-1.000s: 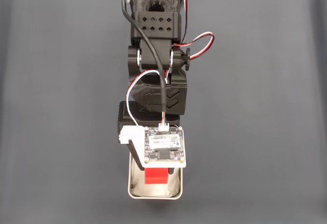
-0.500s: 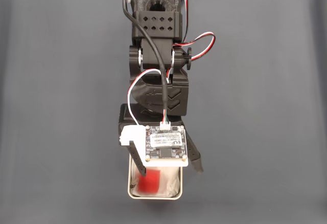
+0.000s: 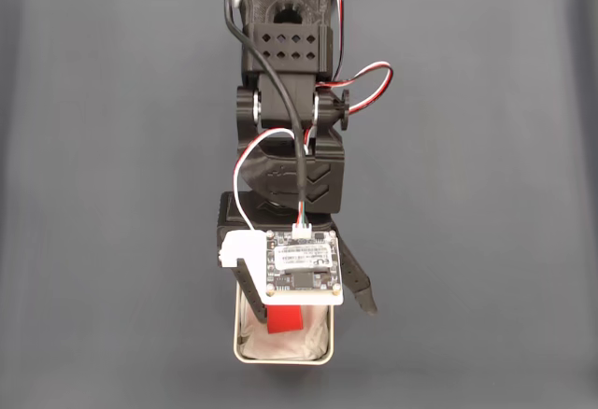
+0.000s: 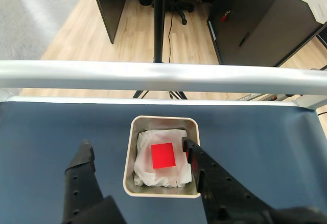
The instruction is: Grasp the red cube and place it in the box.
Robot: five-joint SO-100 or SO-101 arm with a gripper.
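Gripper (image 4: 137, 150) sits nearest the lens in wrist view, jaws spread wide and holding nothing: one black finger (image 4: 83, 175) low at left over the dark mat, other finger (image 4: 214, 178) at right w/ its tip at the box's right rim. Between and just beyond them, box (image 4: 130, 157), a pale metal tin w/ rounded corners, rests flat on dark blue-grey mat (image 4: 51, 132). White wrinkly paper (image 4: 145, 170) lines its inside. Red cube (image 4: 163, 155) lies on that paper, roughly centre of the tin, top face up, clear of both fingers. Past the box, mat ends at a silver rail (image 4: 163, 75) running across the frame. Further back: wood floor (image 4: 127, 35), dark desk panels, a black pole (image 4: 158, 19), chair base at far top.

Fixed view looks down on the arm (image 3: 285, 101), which reaches from top edge toward bottom. Camera board (image 3: 299, 267) on the wrist covers the upper part of the box (image 3: 282, 358). Red cube (image 3: 285, 317) shows partly below the board, inside the tin on paper. One finger (image 3: 250, 288) angles down at the box's left side; other splays out right, off the tin, over the mat (image 3: 112, 194). Red, white, black wires loop along the arm.
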